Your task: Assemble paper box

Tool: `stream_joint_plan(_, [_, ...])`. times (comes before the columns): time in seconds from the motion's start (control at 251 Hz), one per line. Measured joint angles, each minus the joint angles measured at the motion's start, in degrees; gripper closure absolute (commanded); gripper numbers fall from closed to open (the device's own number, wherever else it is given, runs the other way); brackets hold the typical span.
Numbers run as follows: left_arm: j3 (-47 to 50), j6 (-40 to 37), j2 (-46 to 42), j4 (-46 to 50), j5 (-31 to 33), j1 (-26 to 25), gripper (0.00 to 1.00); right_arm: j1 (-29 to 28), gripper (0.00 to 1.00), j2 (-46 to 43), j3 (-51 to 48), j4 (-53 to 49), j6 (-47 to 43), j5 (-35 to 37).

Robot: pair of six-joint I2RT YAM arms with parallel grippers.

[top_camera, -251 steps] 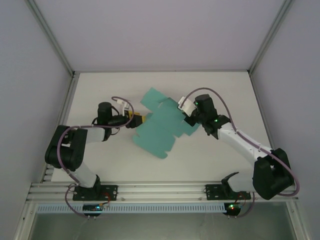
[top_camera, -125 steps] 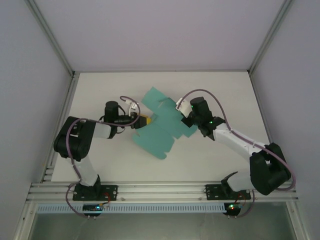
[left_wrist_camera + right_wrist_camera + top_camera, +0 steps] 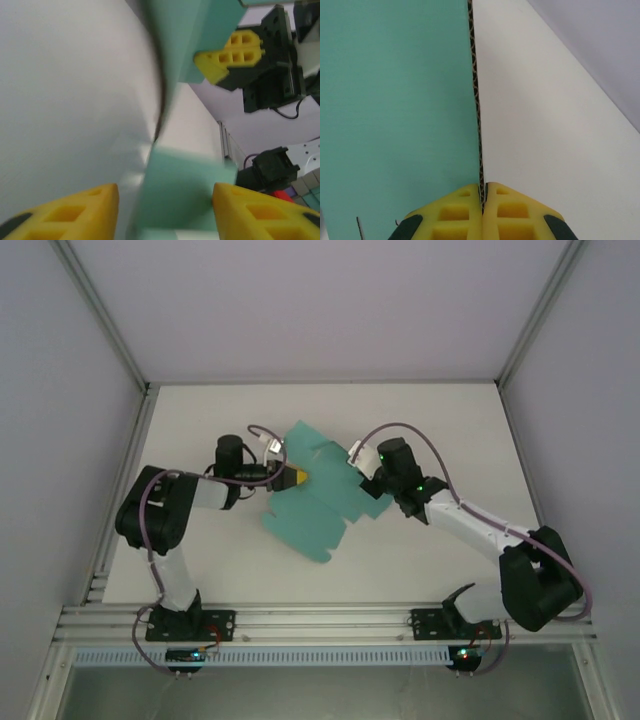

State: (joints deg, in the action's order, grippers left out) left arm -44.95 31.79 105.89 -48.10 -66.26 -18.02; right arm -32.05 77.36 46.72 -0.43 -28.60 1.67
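Box [image 3: 318, 502] unfolded, no walls up. R gripper [image 3: 482, 192] pinches sheet edge; L gripper [image 3: 165, 202] spread astride a flap. Step, by my judgement: securing flap. Next: close L, fold w/o tearing.

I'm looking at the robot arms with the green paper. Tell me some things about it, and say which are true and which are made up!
1. The paper box is an unfolded green sheet held up by the right gripper. True.
2. The left gripper is squeezed tight shut. False: its yellow fingers stand apart, with a flap of the sheet between them.
3. The right gripper pinches the sheet's edge. True.
4. Both grippers are at the same side of the sheet. False: the left gripper is at its left side and the right gripper at its right side.
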Motion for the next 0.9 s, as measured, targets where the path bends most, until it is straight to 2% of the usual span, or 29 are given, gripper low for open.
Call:
stream_joint_plan(0.088, [-1.4,0.7,0.5,-0.8,0.1,-0.3,0.74,-0.5,1.0,0.0,-0.1,-0.3,-0.3,-0.6])
stream_joint_plan(0.136, [-1.8,0.8,0.8,-1.1,0.2,-0.3,0.74,-0.6,1.0,-0.2,-0.1,-0.5,-0.3,-0.6])
stream_joint_plan(0.188, [-1.9,0.8,0.9,-1.1,0.3,-0.4,0.67,-0.6,1.0,-0.5,-0.1,-0.7,-0.3,-0.6])
stream_joint_plan(0.255, [-1.9,0.7,1.1,-0.5,0.3,-0.4,0.66,-0.6,1.0,-0.9,-0.1,-1.1,-0.4,-0.8])
stream_joint_plan(0.351, [-1.7,0.4,1.0,0.3,0.6,-0.4,0.55,-0.7,1.0,-1.5,-0.1,-1.3,-0.6,-0.8])
stream_joint_plan(0.419, [-0.8,-0.2,0.6,1.0,1.6,-0.4,0.39,-0.7,1.0,-1.9,-0.1,-1.4,-0.8,-1.0])
stream_joint_plan(0.487, [0.6,-1.1,-0.8,3.0,2.9,-0.3,0.37,-0.7,1.0,-2.5,-0.1,-1.5,-1.1,-1.4])
stream_joint_plan(0.571, [2.0,-2.5,-3.9,6.3,5.1,0.9,0.29,-0.7,1.0,-3.5,-0.3,-1.5,-1.4,-2.3])
stream_joint_plan(0.69, [3.8,-4.4,-10.1,10.9,8.4,3.6,0.1,-0.7,1.0,-4.8,-0.4,-1.4,-1.4,-3.5])
stream_joint_plan(0.754, [4.2,-5.9,-13.4,14.4,11.1,4.9,0.06,-0.7,1.0,-5.3,-0.4,-1.2,-1.4,-3.8])
stream_joint_plan(0.778, [4.2,-6.9,-14.7,16.0,12.5,5.2,0.0,-0.7,1.0,-5.5,-0.5,-1.1,-1.4,-3.9])
stream_joint_plan(0.902, [4.2,-10.8,-19.2,22.7,17.7,5.4,0.03,-0.7,1.0,-5.6,-0.9,-0.9,-1.4,-4.1])
